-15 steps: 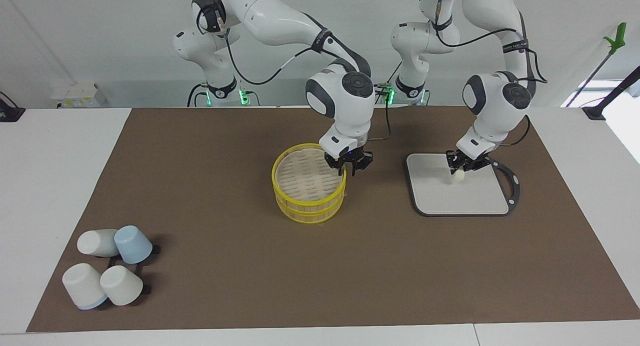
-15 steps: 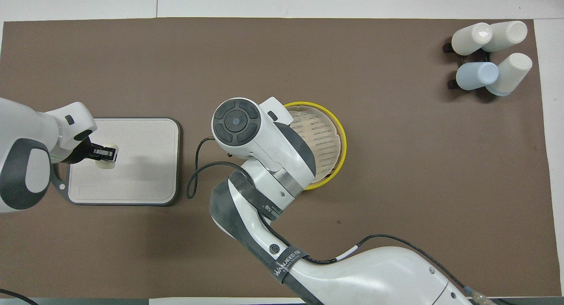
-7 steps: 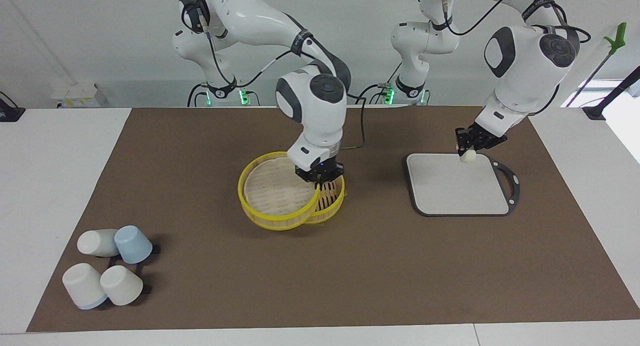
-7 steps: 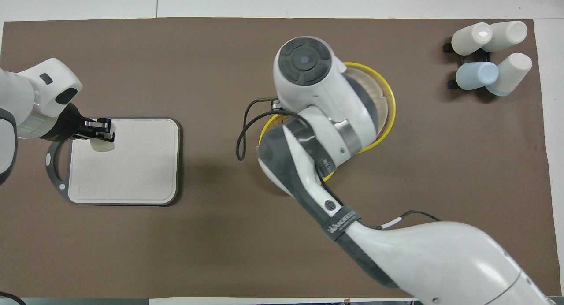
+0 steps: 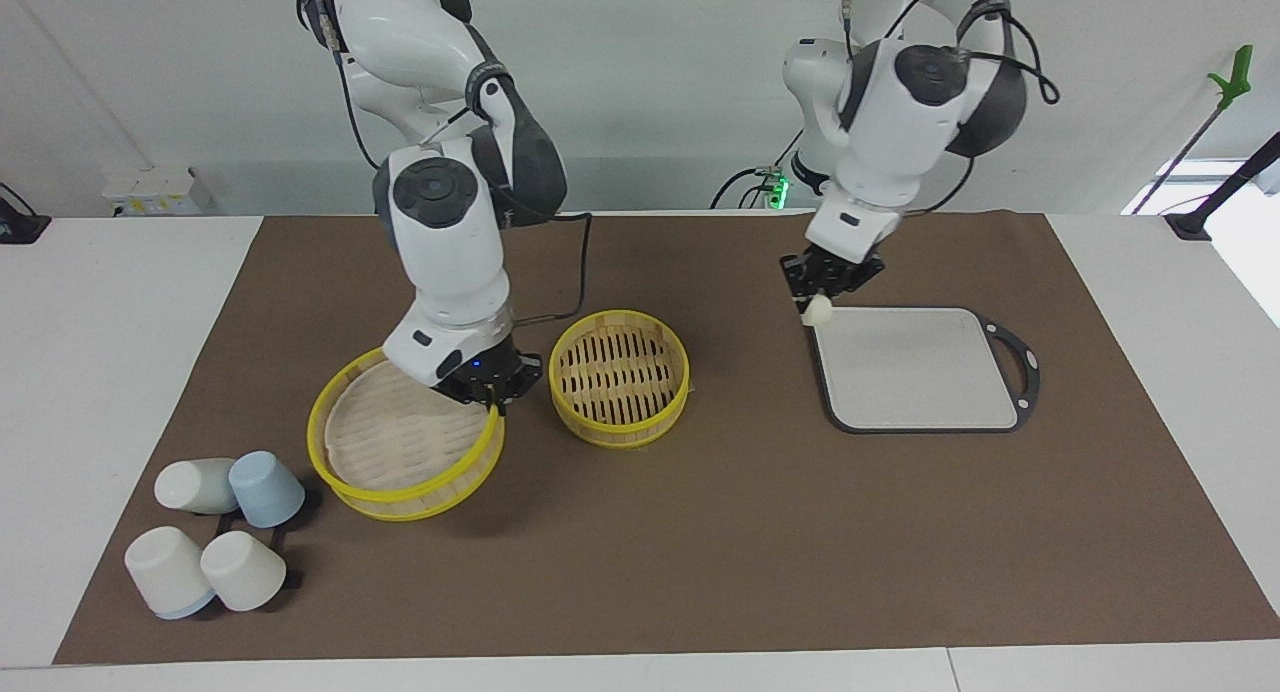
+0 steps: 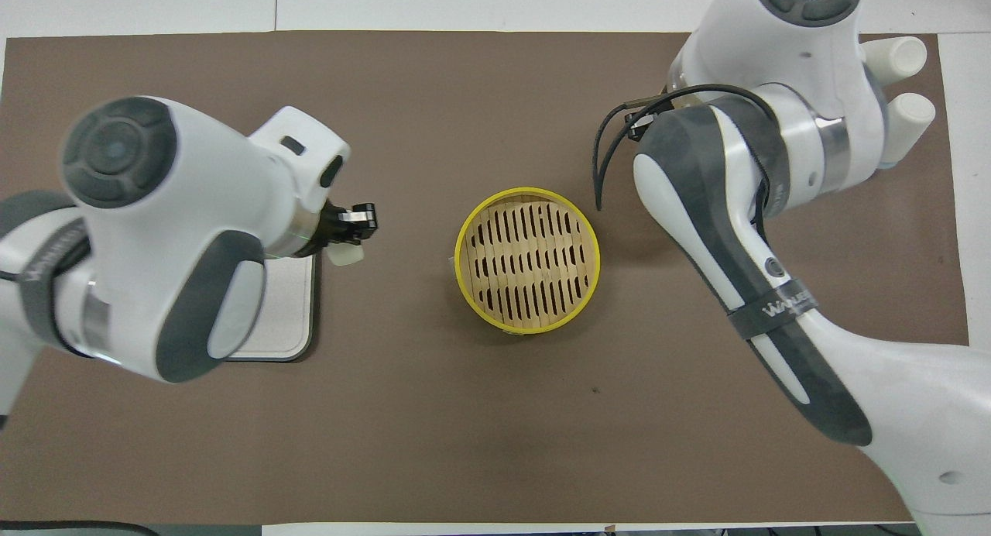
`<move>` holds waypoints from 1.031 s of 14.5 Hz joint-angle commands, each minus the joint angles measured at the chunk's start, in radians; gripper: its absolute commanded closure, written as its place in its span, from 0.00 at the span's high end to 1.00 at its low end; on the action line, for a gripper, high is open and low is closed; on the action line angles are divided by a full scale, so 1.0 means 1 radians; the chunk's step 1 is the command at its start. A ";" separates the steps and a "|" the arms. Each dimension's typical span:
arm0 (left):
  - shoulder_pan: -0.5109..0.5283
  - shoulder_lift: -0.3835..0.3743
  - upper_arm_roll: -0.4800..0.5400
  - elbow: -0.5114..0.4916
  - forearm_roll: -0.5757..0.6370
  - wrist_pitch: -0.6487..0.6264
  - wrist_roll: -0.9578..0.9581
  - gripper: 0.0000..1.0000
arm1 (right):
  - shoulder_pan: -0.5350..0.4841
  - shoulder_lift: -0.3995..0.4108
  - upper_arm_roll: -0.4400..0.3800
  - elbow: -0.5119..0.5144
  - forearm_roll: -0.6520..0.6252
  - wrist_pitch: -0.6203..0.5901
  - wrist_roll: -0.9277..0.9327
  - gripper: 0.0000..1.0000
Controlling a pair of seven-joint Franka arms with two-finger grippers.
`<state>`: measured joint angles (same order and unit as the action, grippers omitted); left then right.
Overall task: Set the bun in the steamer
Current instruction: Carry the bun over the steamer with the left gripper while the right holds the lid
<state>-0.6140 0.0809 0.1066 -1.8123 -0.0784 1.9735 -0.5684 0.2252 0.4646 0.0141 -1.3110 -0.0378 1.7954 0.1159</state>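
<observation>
The steamer's lower tier [image 5: 620,427] stands on the brown mat mid-table, its yellow slotted floor uncovered; it also shows in the overhead view [image 6: 457,261]. My right gripper [image 5: 488,384] is shut on the rim of the steamer's top tier [image 5: 400,437], a yellow ring with a pale beige top. It holds that tier tilted, high over the mat between the lower tier and the cups. My left gripper [image 5: 820,294] is shut on the bun [image 5: 820,313] and holds it in the air over the board's edge on the steamer's side. The overhead view shows this gripper [image 6: 354,230] and the bun [image 6: 346,255] too.
A grey-rimmed pale cutting board [image 5: 915,372] lies toward the left arm's end, partly hidden under the left arm in the overhead view [image 6: 286,304]. Several upturned pale and blue cups [image 5: 215,542] stand at the right arm's end, farther from the robots.
My right gripper has lifted the top tier off the steamer and carried it toward the cups. My left gripper has raised the bun off the board and moved it toward the steamer.
</observation>
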 commanded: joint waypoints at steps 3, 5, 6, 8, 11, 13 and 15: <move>-0.182 0.151 0.021 0.008 -0.007 0.194 -0.179 0.26 | -0.130 -0.024 0.017 -0.022 0.064 -0.016 -0.140 0.00; -0.220 0.213 0.022 0.013 -0.007 0.253 -0.211 0.26 | -0.156 -0.024 0.017 -0.028 0.075 -0.014 -0.144 0.00; -0.239 0.238 0.024 0.014 -0.007 0.278 -0.229 0.26 | -0.158 -0.024 0.017 -0.028 0.075 -0.016 -0.144 0.00; -0.263 0.292 0.024 0.013 -0.006 0.341 -0.252 0.26 | -0.158 -0.029 0.017 -0.040 0.075 -0.016 -0.145 0.00; -0.277 0.335 0.024 0.014 -0.006 0.393 -0.281 0.27 | -0.158 -0.040 0.017 -0.065 0.079 -0.011 -0.150 0.00; -0.288 0.342 0.024 0.011 -0.006 0.404 -0.291 0.36 | -0.158 -0.041 0.017 -0.065 0.079 -0.013 -0.150 0.00; -0.288 0.342 0.024 0.013 -0.006 0.400 -0.303 0.62 | -0.156 -0.047 0.017 -0.080 0.079 -0.011 -0.150 0.00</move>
<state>-0.8821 0.4183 0.1111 -1.8111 -0.0784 2.3702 -0.8461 0.0763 0.4628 0.0257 -1.3410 0.0225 1.7856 -0.0132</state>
